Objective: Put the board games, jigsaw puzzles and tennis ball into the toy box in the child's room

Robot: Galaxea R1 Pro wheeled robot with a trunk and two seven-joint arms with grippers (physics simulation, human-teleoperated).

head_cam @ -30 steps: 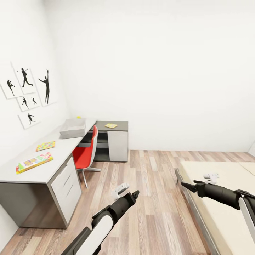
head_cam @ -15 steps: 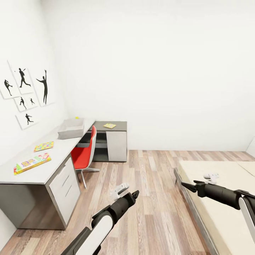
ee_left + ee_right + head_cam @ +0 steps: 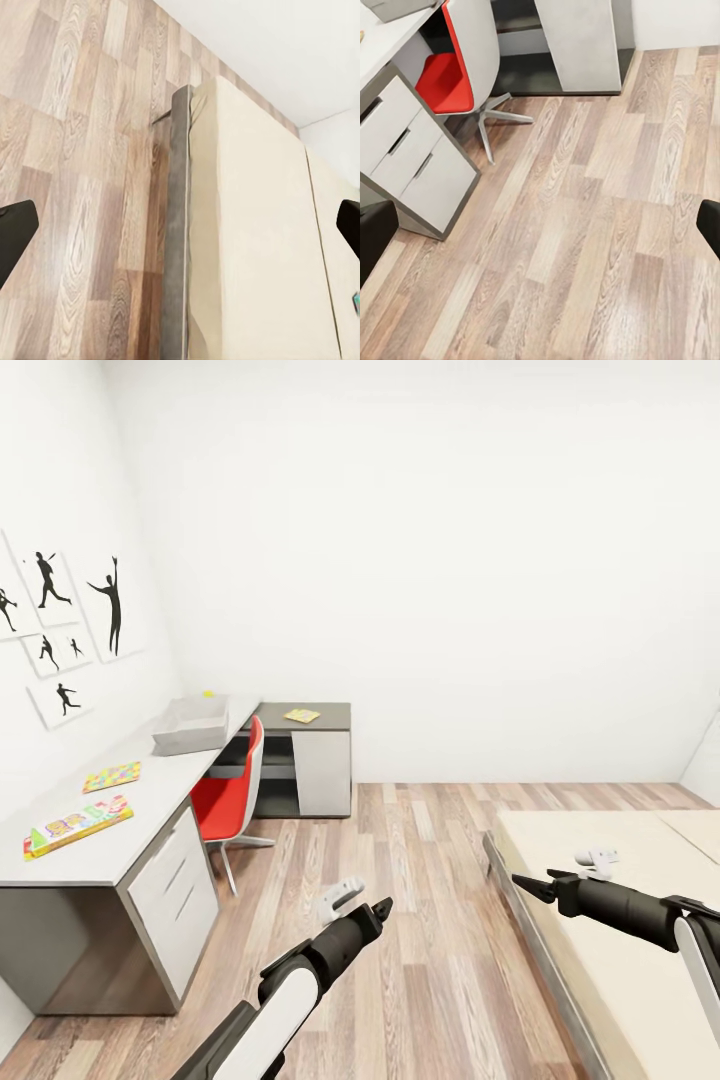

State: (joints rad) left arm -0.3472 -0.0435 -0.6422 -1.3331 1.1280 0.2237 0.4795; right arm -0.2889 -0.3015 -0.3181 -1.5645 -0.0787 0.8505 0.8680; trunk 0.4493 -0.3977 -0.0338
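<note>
Both pincers — left (image 3: pixel 352 895), right (image 3: pixel 560 872) — spread wide, empty, over wood-plank floor (image 3: pixel 430 920) beside the flat beige bed (image 3: pixel 640 920).

Red chair (image 3: pixel 232 792) on the wood-plank floor (image 3: pixel 420 920).

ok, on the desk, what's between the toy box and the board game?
Head view: one jigsaw puzzle lies between the toy box and the board game; the rest is bare desktop.
</note>
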